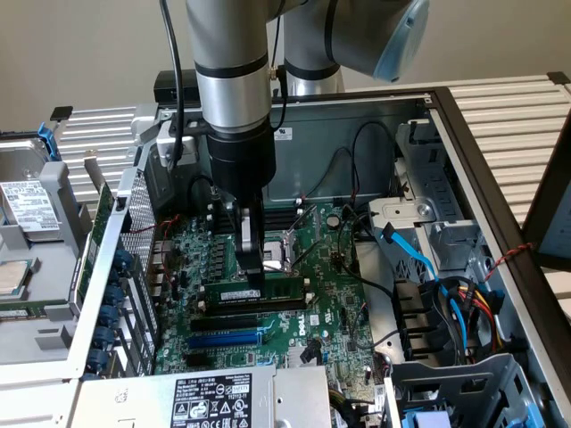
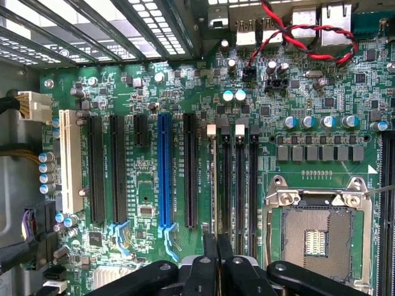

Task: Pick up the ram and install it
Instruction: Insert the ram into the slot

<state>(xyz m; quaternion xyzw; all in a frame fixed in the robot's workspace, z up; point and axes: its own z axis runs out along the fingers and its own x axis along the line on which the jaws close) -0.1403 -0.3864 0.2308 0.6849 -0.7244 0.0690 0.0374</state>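
The ram [image 1: 278, 290] is a thin green stick with a white label. It stands on its long edge across the motherboard [image 1: 330, 294], low over the black memory slots [image 2: 239, 179] beside the CPU socket [image 1: 278, 251]. My gripper [image 1: 254, 283] comes straight down on it, and its dark fingers are shut on the ram around its middle. In the wrist view the gripper [image 2: 216, 250] has its two fingers close together, in line with the slot nearest the black expansion slot. I cannot tell whether the ram is seated in a slot or just above it.
A blue expansion slot [image 2: 164, 169] and black slots lie beside the memory slots. The open CPU socket [image 2: 318, 237] sits on the other side. Blue and black cables [image 1: 412, 257] crowd the exterior view's right, and a labelled power supply [image 1: 212, 401] is at the front. Metal case walls enclose the board.
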